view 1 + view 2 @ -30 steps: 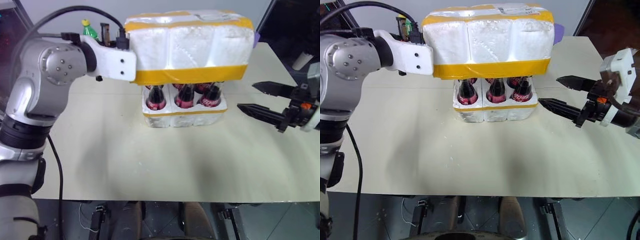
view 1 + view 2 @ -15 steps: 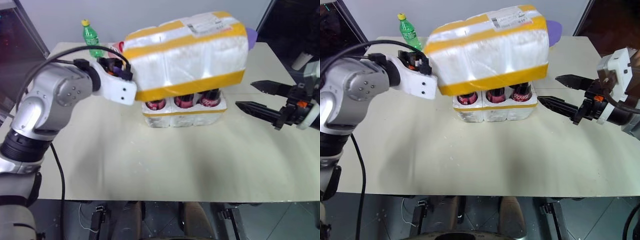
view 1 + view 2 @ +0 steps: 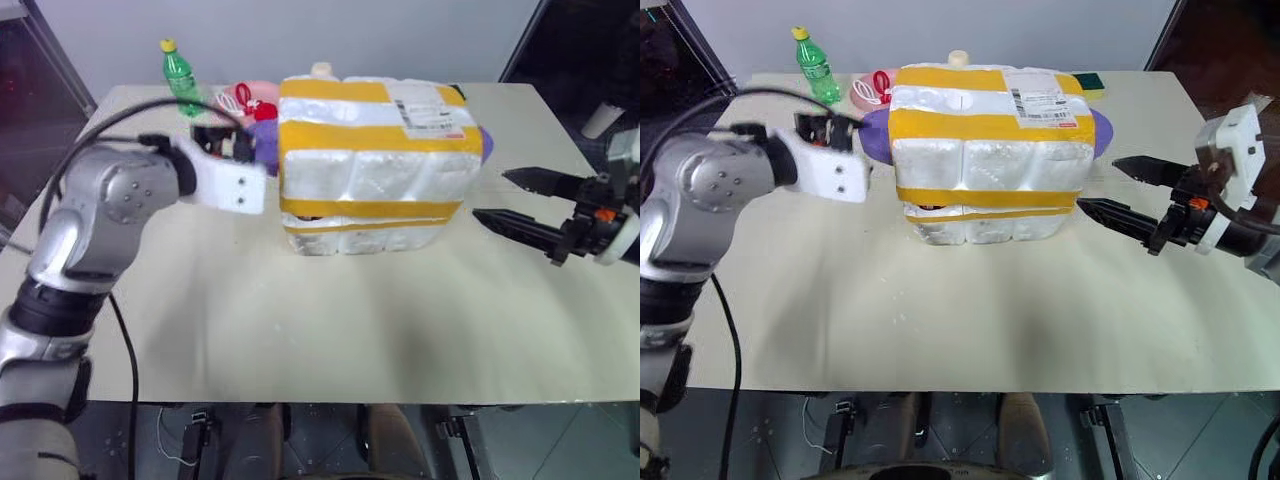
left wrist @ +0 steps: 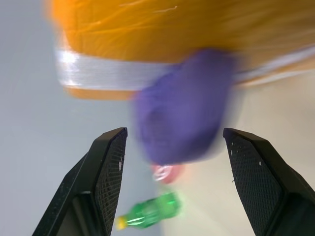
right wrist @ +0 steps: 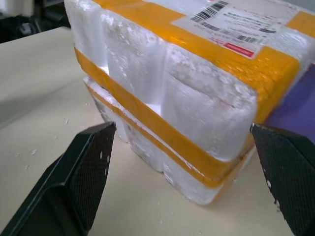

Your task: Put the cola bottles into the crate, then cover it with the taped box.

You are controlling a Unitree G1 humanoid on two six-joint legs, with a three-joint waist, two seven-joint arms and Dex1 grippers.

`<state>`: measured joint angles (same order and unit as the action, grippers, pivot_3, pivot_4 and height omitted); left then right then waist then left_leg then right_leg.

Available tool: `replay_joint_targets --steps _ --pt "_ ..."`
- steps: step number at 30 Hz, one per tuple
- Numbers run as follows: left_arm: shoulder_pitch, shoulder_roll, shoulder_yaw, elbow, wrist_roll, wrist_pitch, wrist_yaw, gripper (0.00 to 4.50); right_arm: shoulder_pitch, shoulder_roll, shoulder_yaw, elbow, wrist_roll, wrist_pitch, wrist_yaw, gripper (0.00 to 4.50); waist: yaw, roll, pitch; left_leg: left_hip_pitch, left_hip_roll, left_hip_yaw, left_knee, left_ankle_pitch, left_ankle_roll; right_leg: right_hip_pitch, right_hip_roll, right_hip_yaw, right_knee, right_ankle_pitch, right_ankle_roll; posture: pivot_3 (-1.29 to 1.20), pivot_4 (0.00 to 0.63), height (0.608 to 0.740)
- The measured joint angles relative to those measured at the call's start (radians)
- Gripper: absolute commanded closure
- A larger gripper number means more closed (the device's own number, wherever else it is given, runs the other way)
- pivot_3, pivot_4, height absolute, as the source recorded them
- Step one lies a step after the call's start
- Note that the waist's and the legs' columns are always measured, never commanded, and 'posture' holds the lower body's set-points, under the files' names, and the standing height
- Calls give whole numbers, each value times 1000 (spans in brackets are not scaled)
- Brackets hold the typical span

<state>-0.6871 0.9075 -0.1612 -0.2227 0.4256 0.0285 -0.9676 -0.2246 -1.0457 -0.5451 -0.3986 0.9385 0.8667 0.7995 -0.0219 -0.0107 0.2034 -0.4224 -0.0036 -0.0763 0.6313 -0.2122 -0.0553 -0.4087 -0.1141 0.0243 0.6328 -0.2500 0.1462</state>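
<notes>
1. Broadly, the table (image 3: 300,330) was a pale cream top that carried everything.
2. The taped box (image 3: 375,150) sat level on top of the crate (image 3: 365,237), covering it, with its white shipping label facing up; only the crate's low white wall and yellow band showed beneath it.
3. The cola bottles were hidden under the box, apart from a dark sliver at the seam, so I could not tell how they stood.
4. A purple thing (image 3: 876,135) lay behind the box, poking out on both sides.
5. The left gripper (image 4: 172,162) was just beside the box's left end, fingers spread and holding nothing.
6. The right gripper (image 3: 512,200) hovered near the box's right end, fingers wide apart and empty.
7. A green bottle (image 3: 180,72) with a yellow cap stood at the table's far left.
</notes>
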Motion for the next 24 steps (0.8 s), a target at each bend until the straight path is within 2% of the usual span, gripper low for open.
replay_joint_targets --steps 4,8,9,12,14,16,17,21,24 --pt "151 80 84 -32 -63 -20 -15 1257 16 -4 -29 4 -14 -2 23 0 6 0 0 0 0 0 2 0 0 1 0 0 -1 0 0 0 150 739" --pt "212 96 149 -22 -145 -3 -34 1257 20 -8 -30 11 -34 -13 45 0 13 0 0 0 0 0 3 0 0 3 0 0 -2 0 0 0 150 739" --pt "213 82 171 -10 -212 53 -57 1257 20 -10 -30 12 -37 -19 53 0 13 0 0 1 0 0 3 0 0 4 0 0 -2 0 0 0 150 739" --pt "174 27 272 52 -485 368 -156 1257 23 -33 -30 34 -55 -27 85 0 6 0 0 1 0 0 2 0 0 3 0 0 -1 0 0 0 150 739" --pt "122 33 327 92 -665 584 -236 1257 25 -39 -30 54 -62 -30 108 0 4 0 0 1 0 0 2 0 0 3 0 0 0 0 0 0 150 739" --pt "66 124 394 149 -899 821 -400 1257 29 -65 -30 79 -61 -29 154 0 -6 0 1 1 0 0 2 0 0 2 0 0 0 0 0 0 150 739" --pt "44 156 415 164 -958 874 -446 1257 32 -76 -31 89 -61 -29 172 0 -9 0 0 2 0 0 1 0 0 2 0 0 0 0 0 0 150 739" --pt "2 244 415 232 -1071 950 -566 1257 50 -97 -33 118 -63 -30 252 0 -15 1 0 5 0 0 -1 0 0 5 0 0 0 -1 0 0 150 739" --pt "2 250 370 270 -1083 943 -595 1257 50 -103 -33 147 -79 -40 274 0 -16 1 0 5 0 0 0 0 0 5 0 0 0 -2 -2 0 150 739"
